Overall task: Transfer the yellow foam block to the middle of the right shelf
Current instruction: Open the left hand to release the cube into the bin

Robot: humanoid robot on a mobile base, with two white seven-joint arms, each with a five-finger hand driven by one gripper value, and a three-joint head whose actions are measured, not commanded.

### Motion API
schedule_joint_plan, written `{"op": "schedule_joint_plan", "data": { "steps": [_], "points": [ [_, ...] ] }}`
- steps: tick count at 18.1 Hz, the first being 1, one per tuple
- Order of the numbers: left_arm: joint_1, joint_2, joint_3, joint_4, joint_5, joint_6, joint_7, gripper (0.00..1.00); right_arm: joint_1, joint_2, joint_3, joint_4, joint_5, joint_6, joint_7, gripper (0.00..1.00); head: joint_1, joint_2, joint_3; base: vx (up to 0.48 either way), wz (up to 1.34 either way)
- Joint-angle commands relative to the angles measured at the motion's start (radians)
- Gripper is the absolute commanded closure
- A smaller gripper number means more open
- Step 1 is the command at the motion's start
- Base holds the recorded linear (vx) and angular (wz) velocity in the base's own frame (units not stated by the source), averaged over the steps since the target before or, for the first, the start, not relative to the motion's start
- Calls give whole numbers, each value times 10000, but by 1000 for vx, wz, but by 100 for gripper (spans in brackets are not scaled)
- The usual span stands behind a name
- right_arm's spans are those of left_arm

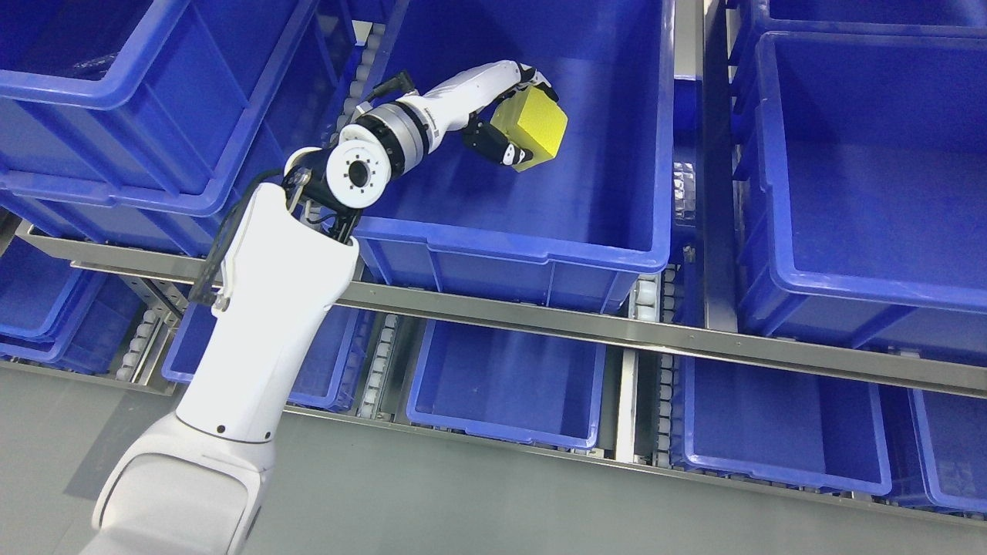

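A yellow foam block (533, 128) is held in my left hand (515, 116) over the inside of the middle blue bin (540, 250) on the upper shelf level. The hand's fingers wrap the block from its top and its lower left side, and the block sits above the bin floor. My left arm reaches up from the lower left. The right arm is out of view.
Blue bins stand on either side: one at the upper left (116, 100), a large one at the right (871, 277). A steel shelf rail (586, 327) runs across below. Several more blue bins (509, 385) sit on the lower level. Grey floor at the bottom.
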Motion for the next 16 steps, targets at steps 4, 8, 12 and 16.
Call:
{"op": "schedule_joint_plan", "data": {
  "steps": [4, 8, 12, 16],
  "points": [
    [380, 175, 1906, -8, -2, -787, 35, 5, 0, -175, 1, -174, 76, -2, 36, 0, 0, 0, 0, 0, 0],
    [380, 175, 1827, -162, 2490, -925, 1195, 0, 0, -175, 1, -174, 76, -2, 36, 0, 0, 0, 0, 0, 0],
    [364, 175, 1826, -147, 3616, -710, 2135, 0, 0, -175, 1, -174, 76, -2, 36, 0, 0, 0, 0, 0, 0],
    [333, 175, 1735, -147, 7183, -481, 4063, 0, 0, -175, 0, -174, 76, -2, 51, 0, 0, 0, 0, 0, 0]
  ]
}}
